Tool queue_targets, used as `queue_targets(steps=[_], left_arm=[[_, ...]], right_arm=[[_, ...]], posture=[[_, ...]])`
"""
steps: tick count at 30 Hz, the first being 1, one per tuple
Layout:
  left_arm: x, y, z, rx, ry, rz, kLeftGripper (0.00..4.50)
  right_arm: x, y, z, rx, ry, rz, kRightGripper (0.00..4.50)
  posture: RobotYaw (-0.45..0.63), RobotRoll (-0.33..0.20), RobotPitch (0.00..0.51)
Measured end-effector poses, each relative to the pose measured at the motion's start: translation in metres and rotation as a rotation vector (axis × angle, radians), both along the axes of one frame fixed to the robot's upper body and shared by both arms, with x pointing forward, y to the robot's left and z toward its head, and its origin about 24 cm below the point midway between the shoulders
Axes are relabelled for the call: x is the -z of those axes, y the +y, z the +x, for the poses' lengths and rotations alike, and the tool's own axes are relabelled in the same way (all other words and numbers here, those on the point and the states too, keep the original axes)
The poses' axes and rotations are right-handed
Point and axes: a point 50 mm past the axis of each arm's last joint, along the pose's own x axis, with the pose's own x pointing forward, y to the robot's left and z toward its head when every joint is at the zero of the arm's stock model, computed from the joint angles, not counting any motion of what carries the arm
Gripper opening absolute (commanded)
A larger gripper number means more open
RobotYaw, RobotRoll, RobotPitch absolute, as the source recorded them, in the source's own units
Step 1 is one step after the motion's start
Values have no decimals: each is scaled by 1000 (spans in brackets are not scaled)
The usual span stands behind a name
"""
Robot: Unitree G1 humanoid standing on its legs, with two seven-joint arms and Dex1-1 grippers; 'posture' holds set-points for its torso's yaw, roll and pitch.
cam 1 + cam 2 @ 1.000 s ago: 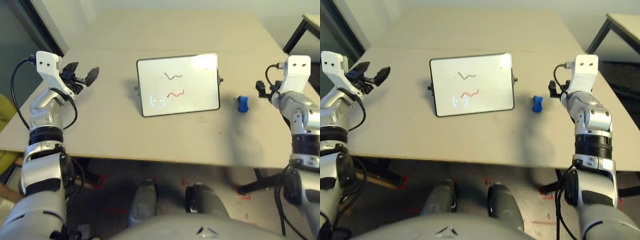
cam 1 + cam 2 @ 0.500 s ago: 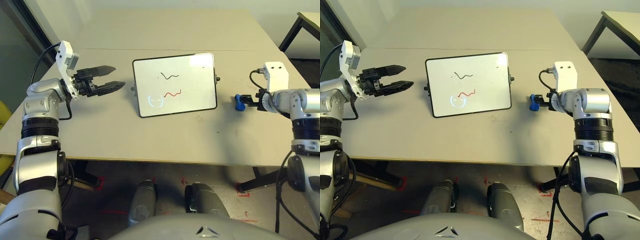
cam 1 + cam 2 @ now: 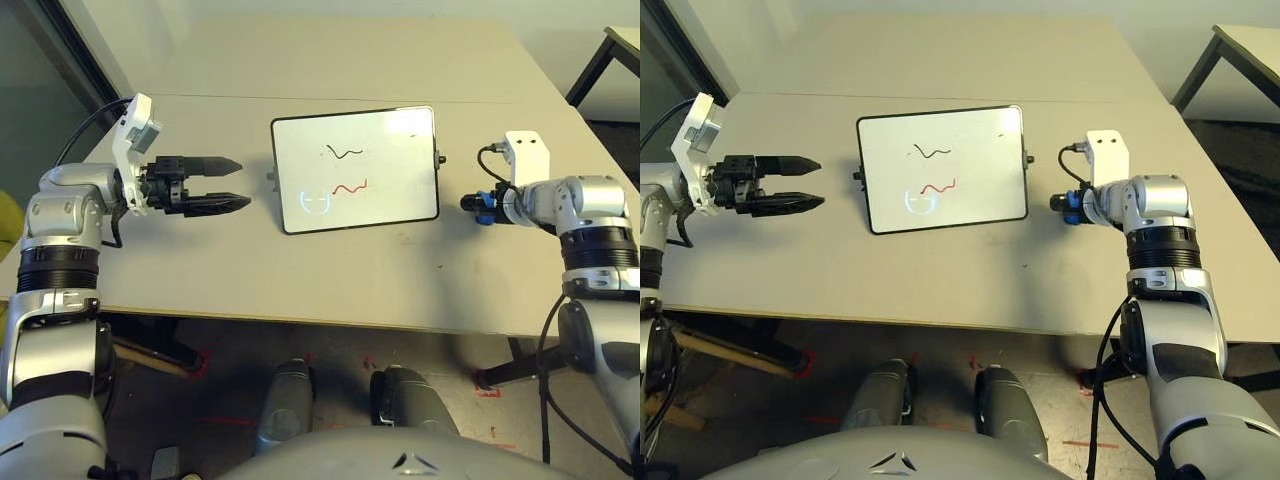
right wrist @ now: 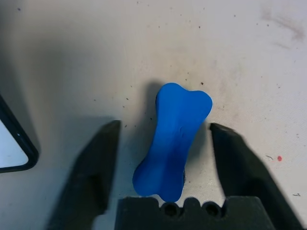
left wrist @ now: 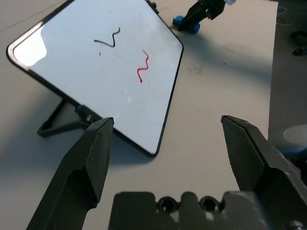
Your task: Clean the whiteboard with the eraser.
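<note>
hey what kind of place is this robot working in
Probably a lab or workshop room set up for trying out robots. A large plain table carries a small framed whiteboard with short black and red squiggles, and red marks show on the floor beneath it.

The robot's two arms, the left arm (image 3: 65, 300) and the right arm (image 3: 1170, 290), are smooth silver-grey with rounded shells, broken up by black inset panels. A ribbed black band (image 3: 60, 268) circles each forearm. At each wrist I see a white bracket (image 3: 1107, 157), with two small dark holes on the right one. Thin black cables (image 3: 1102, 380) loop outside the limbs. Both grippers are matte black: the left gripper (image 3: 215, 187) has long fingers tapering to points, and the right gripper (image 4: 165, 127) has a notched base with round screw recesses.
</note>
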Motion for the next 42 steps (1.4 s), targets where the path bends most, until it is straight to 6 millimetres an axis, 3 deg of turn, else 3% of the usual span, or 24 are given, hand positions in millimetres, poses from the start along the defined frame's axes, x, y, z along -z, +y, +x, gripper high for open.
queue_targets(steps=[5, 8, 12, 16, 23, 28, 34, 42], left_arm=[[2, 2, -2, -1, 9, 8, 4500], [-1, 0, -3, 8, -2, 15, 4500], [-1, 1, -3, 7, -3, 16, 4500], [-2, 1, -3, 10, -13, 18, 4500], [-3, -1, 1, 17, -18, 15, 4500], [-5, -3, 2, 22, -28, 13, 4500], [-5, -3, 3, 21, -30, 12, 4500], [-5, -3, 3, 18, -33, 13, 4500]], right_arm=[[-3, 4, -1, -48, -4, 2, 816], [-17, 9, -2, -126, -48, -36, 127], [-38, 23, -10, -303, -122, -151, 93], [-51, 53, -21, -545, -177, -268, 92], [-42, 100, -31, -848, -207, -496, 90], [-41, 124, -25, -937, -269, -625, 90], [-36, 129, -14, -961, -282, -761, 90], [-38, 143, -8, -1010, -314, -803, 89]], posture=[[291, 0, 45], [289, 0, 45], [280, 0, 43], [272, 0, 41], [265, 0, 39], [274, 0, 35], [279, 0, 30], [282, 0, 27]])
